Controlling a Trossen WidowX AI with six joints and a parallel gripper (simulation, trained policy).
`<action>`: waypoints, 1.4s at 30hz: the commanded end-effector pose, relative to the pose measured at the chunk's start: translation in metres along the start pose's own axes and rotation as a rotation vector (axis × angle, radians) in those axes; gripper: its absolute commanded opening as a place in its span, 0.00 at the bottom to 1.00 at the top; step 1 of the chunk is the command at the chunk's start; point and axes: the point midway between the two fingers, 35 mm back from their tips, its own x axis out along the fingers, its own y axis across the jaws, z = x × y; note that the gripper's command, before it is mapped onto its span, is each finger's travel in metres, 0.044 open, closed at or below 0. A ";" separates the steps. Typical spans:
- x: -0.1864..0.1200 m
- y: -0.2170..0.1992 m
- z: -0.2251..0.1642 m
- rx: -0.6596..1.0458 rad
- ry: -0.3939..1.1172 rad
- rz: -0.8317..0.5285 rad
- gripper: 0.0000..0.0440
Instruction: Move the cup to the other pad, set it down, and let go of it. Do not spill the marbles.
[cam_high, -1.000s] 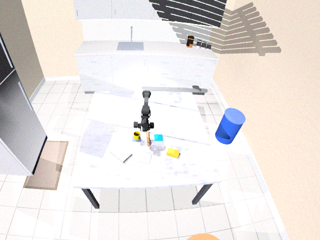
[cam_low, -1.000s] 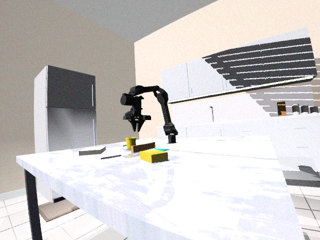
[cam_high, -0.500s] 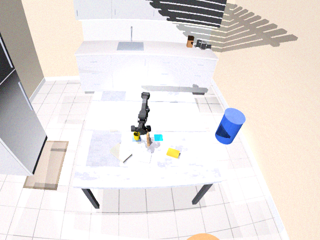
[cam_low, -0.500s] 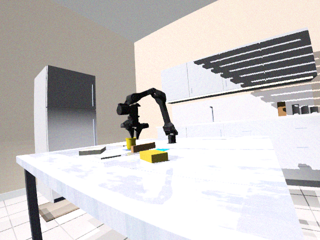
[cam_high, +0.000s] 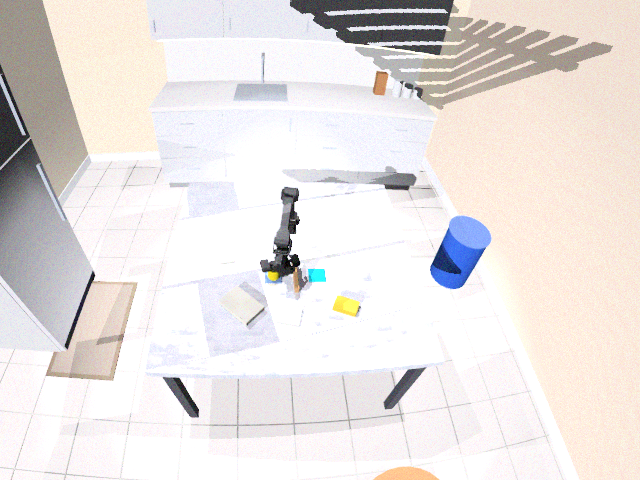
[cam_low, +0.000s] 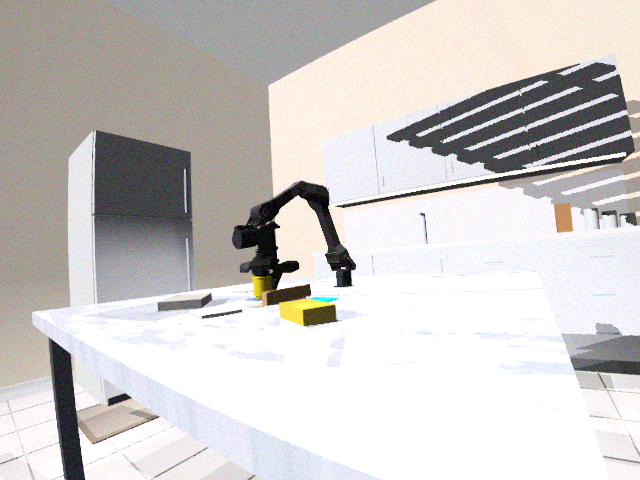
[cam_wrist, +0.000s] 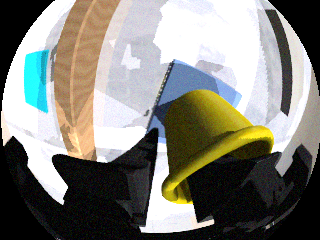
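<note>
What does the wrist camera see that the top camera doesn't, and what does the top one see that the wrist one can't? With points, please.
Only the wrist view: the cup's flared rim (cam_wrist: 225, 146), clearly curling around its mouth.

Only the top view: a yellow block (cam_high: 346, 305) (cam_low: 307, 312), a big blue cylinder (cam_high: 467, 248) and the sink (cam_high: 261, 93).

Both: the yellow cup (cam_high: 272, 275) (cam_low: 261, 288) (cam_wrist: 200, 120), the blue pad (cam_high: 279, 280) (cam_wrist: 190, 80), the cyan pad (cam_high: 316, 275) (cam_low: 324, 299) (cam_wrist: 36, 80) and the wooden bar (cam_high: 296, 280) (cam_low: 286, 295) (cam_wrist: 75, 60). I can't see marbles in either.

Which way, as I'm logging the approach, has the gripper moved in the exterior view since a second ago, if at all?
Yes: down and slightly left in that view, judged against the wooden bar; the gripper hung higher.
</note>
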 end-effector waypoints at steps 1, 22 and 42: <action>0.007 0.002 -0.002 -0.070 0.011 0.010 0.00; -0.048 0.014 0.002 -0.250 -0.046 0.013 0.00; -0.095 0.062 0.033 -0.335 -0.149 -0.024 0.00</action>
